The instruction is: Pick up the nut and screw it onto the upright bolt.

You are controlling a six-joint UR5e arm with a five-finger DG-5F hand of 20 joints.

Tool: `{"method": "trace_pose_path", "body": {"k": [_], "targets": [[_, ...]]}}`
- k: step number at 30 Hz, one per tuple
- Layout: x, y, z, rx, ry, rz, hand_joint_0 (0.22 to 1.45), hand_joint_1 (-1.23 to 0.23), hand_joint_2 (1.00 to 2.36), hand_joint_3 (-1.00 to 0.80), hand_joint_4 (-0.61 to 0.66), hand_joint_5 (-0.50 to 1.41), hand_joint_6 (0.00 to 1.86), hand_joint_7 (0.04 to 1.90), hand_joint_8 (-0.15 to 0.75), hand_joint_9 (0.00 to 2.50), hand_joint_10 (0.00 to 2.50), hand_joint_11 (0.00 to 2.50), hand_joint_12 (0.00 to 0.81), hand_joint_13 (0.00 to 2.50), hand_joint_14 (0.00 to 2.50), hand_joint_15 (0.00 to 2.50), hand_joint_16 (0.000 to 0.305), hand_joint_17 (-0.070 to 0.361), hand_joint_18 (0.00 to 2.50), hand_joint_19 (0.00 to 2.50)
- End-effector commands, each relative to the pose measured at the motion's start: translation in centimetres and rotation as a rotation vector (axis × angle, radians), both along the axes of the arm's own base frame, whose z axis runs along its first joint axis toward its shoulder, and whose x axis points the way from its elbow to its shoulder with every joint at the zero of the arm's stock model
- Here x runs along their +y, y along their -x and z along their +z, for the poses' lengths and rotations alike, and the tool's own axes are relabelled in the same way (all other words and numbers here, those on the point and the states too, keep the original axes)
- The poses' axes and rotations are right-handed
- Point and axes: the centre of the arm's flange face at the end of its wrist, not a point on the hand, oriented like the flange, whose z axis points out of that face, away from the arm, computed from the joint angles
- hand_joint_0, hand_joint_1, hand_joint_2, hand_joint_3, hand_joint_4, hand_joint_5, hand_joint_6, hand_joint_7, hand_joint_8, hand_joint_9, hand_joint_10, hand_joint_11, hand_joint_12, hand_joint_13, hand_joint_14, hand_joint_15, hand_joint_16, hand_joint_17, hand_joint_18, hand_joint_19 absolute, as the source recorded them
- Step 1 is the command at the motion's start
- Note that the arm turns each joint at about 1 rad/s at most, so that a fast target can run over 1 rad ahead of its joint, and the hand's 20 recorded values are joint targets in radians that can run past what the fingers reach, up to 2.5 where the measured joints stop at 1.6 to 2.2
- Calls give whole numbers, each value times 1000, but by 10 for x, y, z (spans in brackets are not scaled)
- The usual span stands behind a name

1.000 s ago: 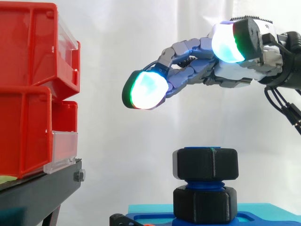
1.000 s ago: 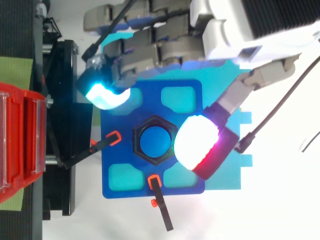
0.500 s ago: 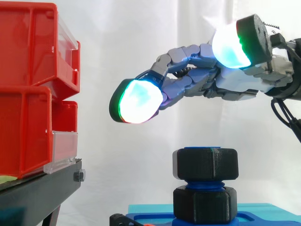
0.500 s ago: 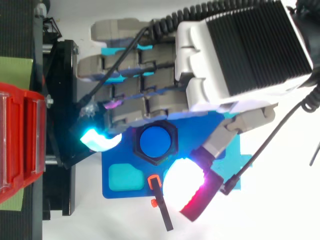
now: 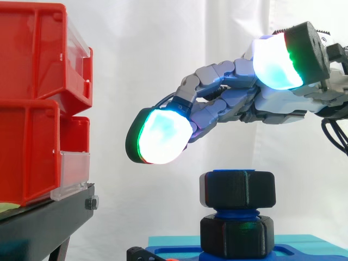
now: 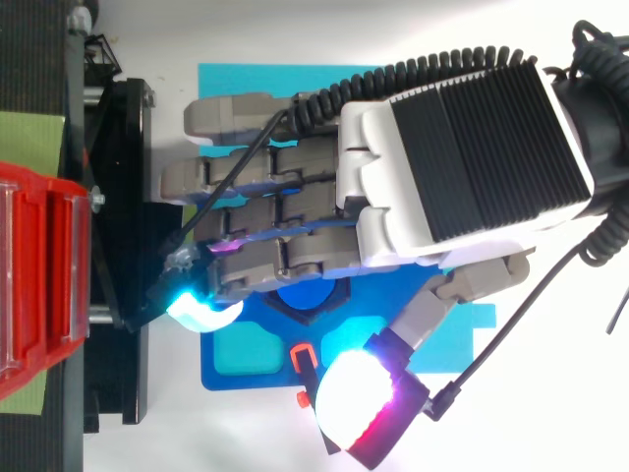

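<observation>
Hovering hand (image 5: pixel 239 103): directly above the upright bolt (image 5: pixel 235 211) and clear of it; seen from above, it covers most of the bolt's head.
Hand state: released, with the fingers stretched forward in a loose bend, the thumb raised apart from them and nothing held.
Fingertip pad (image 5: pixel 160 136): glowing white-green, past the bolt on the side toward the red bins and higher than the bolt's top.
Thumb pad (image 6: pixel 354 403): glowing white with a red rim, off to one side of the bolt and not touching it.
Upper nut (image 5: pixel 237 189): black and hexagonal, sitting level at the very top of the bolt, with a sliver of blue bolt end showing above its face.
Lower nut (image 5: pixel 237 235): black, on the same bolt at its foot, with a band of blue thread between it and the upper nut.
Fixture (image 5: pixel 179 251): dark blue block around the bolt's foot, resting on a cyan plate (image 5: pixel 168 239).
Red bins (image 5: pixel 32 109): well apart from the bolt, on a black stand (image 5: pixel 43 223).
Step in hand: the nut already sits on the bolt, so this is probably the approach before a grasp-and-turn. How far it is threaded cannot be told.
Next move calls for: drawing the fingers back over the bolt, lowering until fingers and thumb face opposite flats of the upper nut, then closing and turning without tilting it.
</observation>
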Motion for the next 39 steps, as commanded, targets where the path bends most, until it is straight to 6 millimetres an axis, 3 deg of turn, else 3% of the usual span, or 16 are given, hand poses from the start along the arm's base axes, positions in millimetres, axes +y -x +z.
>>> {"method": "trace_pose_path", "body": {"k": [1, 7, 18, 39], "targets": [[1, 0, 0, 0, 0, 1, 474, -92, 1000, -500, 159, -141, 502, 678, 202, 377, 0, 0, 312, 130, 0, 0, 35, 79, 0, 0], [1, 3, -13, 3, -1, -2, 475, -94, 1000, -500, 164, -135, 502, 726, 209, 375, 0, 0, 312, 129, 0, 0, 35, 79, 0, 0], [0, 3, -14, -2, 0, -5, 509, -258, 1000, -500, 262, -75, 504, 953, 237, 474, 0, 0, 258, 217, 0, 0, 25, 56, 0, 0], [-15, 4, -14, -11, 11, -21, 521, -303, 1000, -500, 263, -25, 504, 1255, 248, 587, 0, 0, 222, 325, 0, 0, 18, 41, 0, 0]]}}
